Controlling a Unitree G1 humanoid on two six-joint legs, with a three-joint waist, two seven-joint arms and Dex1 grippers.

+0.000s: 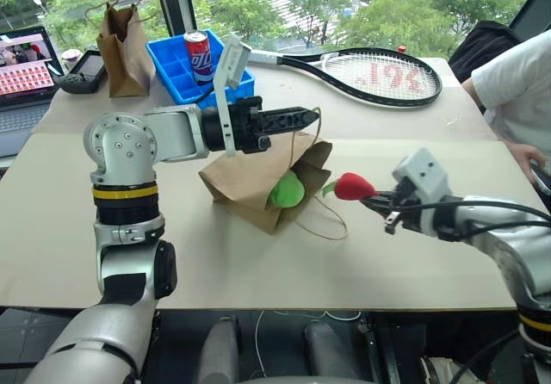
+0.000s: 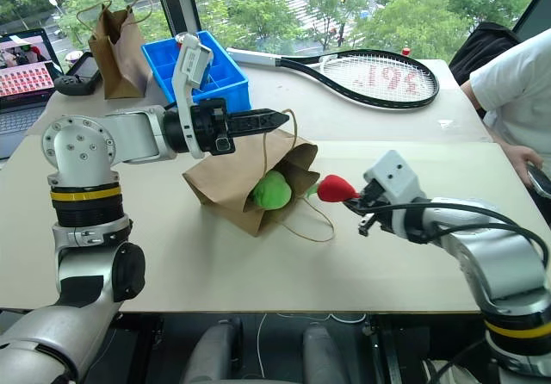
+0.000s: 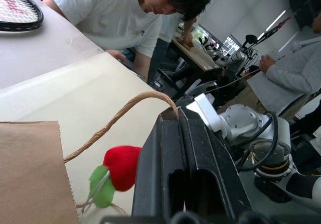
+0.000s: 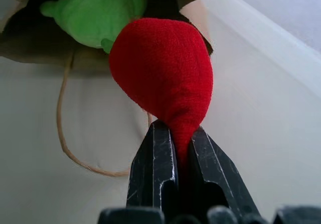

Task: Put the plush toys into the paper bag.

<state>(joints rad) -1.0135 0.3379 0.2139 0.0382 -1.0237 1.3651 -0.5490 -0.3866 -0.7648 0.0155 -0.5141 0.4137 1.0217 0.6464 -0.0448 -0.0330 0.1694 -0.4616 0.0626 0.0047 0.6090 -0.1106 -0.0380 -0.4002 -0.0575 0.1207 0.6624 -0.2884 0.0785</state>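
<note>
The right gripper (image 1: 376, 200) is pinching the tapered tip of the red chili pepper (image 1: 354, 186), its two black fingers (image 4: 153, 169) squeezed together on the narrow end, and is holding the toy above the table (image 1: 258, 268) with the green stem end facing the mouth of the paper bag (image 1: 250, 182). The paper bag is lying tilted on the tabletop with its opening turned toward the pepper, and the bright green lump (image 1: 287, 191) is sitting in that opening. One loop handle (image 1: 327, 225) is trailing loose on the table below the pepper. The left gripper (image 1: 301, 119) is reaching level over the bag, its fingers pressed together on the other loop handle (image 3: 120, 114) and lifting the upper edge of the bag. Farther back, a blue bin (image 1: 176, 70) is holding a red can (image 1: 198, 55), a narrower brown bag (image 1: 123, 48) is standing near a laptop (image 1: 24, 78), and a racket (image 1: 370, 72) is lying across the far table. A person in a white shirt (image 1: 516, 74) is sitting at the right edge
</note>
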